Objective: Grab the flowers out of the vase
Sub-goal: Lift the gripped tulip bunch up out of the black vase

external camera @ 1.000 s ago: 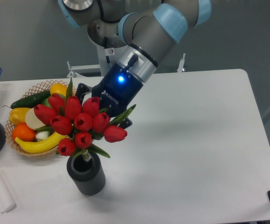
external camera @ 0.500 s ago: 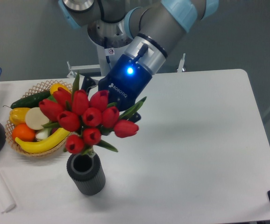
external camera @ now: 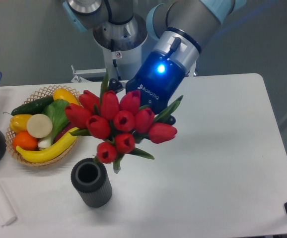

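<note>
Arm descends from top centre, angled down-left. Gripper (external camera: 133, 106) grasps the tulip bunch (external camera: 121, 124) at frame centre, clear of the vase (external camera: 91, 182) at lower left; stems point down toward it.

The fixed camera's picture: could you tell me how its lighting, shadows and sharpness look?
Fixed camera: even, soft light; a faint shadow falls on the white table right of the flowers; the blue light on the gripper blooms into glare; flowers and vase are sharp, with no clear motion blur.
</note>
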`<state>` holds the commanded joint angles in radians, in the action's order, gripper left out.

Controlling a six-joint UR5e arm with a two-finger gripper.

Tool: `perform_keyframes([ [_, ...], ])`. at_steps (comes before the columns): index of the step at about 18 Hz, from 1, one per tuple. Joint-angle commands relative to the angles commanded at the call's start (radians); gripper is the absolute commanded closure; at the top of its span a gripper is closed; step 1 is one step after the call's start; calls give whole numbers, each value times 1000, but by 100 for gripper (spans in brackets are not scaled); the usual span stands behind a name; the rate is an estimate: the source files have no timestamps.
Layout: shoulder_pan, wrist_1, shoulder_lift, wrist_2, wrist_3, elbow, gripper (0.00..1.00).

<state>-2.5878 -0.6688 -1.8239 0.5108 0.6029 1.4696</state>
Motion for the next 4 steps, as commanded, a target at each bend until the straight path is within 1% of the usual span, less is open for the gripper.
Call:
perform_keyframes([
  [4,-23,2,0,-2,2,0,53],
])
